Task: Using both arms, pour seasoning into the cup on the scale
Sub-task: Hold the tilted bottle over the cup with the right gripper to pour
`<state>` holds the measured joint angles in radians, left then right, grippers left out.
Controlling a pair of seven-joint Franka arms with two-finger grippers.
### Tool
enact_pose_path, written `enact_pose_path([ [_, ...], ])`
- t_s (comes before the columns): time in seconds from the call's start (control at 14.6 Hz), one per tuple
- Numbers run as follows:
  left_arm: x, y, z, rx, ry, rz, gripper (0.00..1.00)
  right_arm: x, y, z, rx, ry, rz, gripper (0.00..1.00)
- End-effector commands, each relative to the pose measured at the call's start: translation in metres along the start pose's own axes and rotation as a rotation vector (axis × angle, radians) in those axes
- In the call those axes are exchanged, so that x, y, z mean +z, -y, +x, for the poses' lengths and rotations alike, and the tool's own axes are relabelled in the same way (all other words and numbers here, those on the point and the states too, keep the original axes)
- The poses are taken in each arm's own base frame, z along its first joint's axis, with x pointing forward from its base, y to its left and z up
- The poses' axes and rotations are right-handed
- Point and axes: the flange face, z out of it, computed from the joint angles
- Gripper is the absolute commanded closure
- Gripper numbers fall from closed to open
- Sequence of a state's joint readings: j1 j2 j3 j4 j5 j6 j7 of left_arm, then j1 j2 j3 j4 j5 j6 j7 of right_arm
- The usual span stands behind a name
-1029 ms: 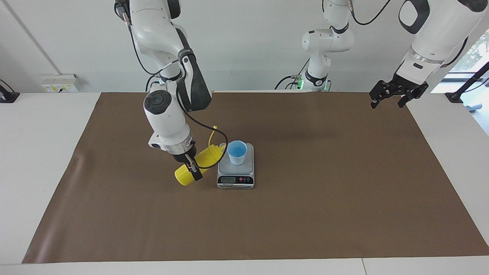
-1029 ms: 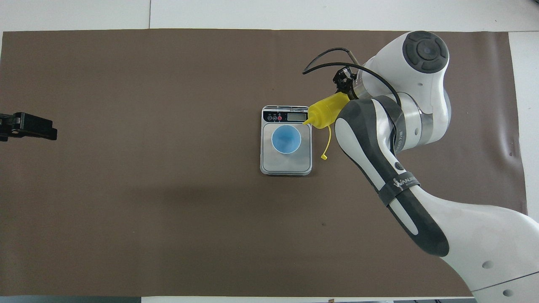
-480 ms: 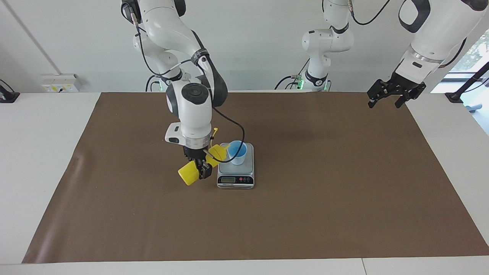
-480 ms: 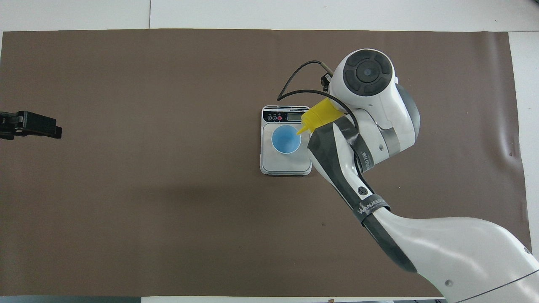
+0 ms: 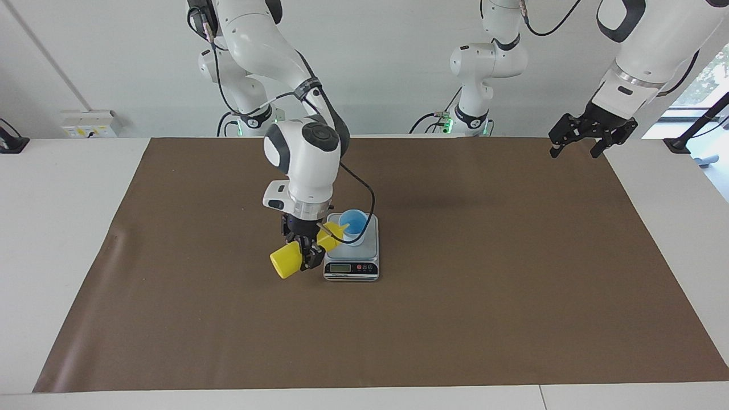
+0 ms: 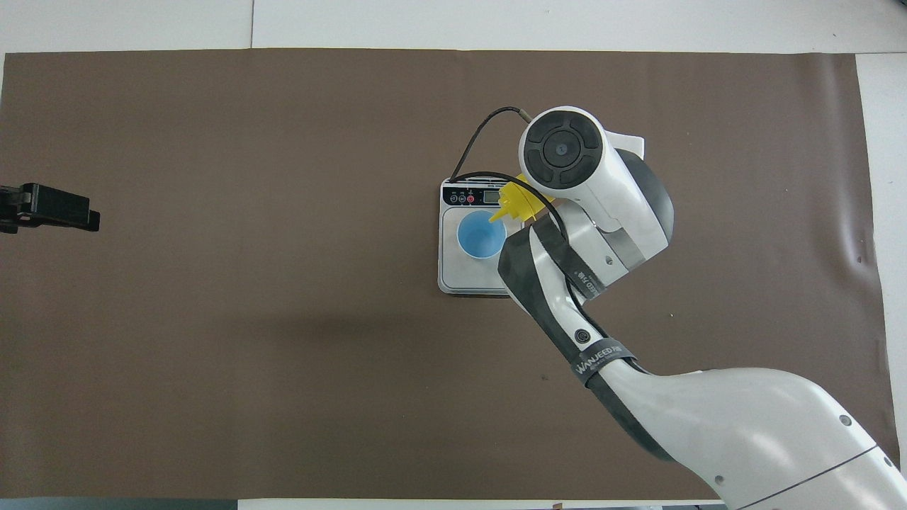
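At frame centre, a yellow plastic squeeze bottle [image 5: 296,255] is held clenched by the right gripper [image 5: 307,253], tipped so its cone nozzle meets the rim of the small light blue tapered cup [image 5: 353,226], evidently for pouring. The cup is carried on the silver-grey rectangular scale [image 5: 367,250]. The left gripper [image 5: 584,134] waits released at upper right; open brown mat [image 5: 512,296] is left all around.

Matt brown mat [image 5: 455,296]; silvery scale plate [image 5: 364,246]

yellow seasoning bottle [image 5: 293,255] tilted, nozzle over blue cup [image 5: 353,226] on scale [image 5: 353,259].
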<state>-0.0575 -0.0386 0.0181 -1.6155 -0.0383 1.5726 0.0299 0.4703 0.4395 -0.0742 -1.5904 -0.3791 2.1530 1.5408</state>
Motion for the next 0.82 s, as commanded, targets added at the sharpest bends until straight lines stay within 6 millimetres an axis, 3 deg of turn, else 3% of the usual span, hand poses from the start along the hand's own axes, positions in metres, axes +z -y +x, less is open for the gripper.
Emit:
enact_pose_path([
  [0.0, 0.0, 0.002, 0.001, 0.012, 0.007, -0.009, 0.0, -0.01, 0.011, 0.006, 0.014, -0.049, 0.019, 1.0],
  [0.27, 0.001, 0.007, -0.001, 0.006, 0.021, 0.002, 0.0, -0.014, 0.011, 0.001, -0.018, -0.079, 0.0, 1.0],
  [0.41, 0.001, 0.001, -0.002, 0.022, 0.026, 0.031, 0.0, -0.017, 0.013, -0.015, -0.052, -0.096, -0.014, 1.0],
  [0.75, 0.001, 0.003, -0.001, 0.016, 0.017, 0.03, 0.0, -0.017, 0.013, -0.015, -0.071, -0.117, -0.017, 1.0],
])
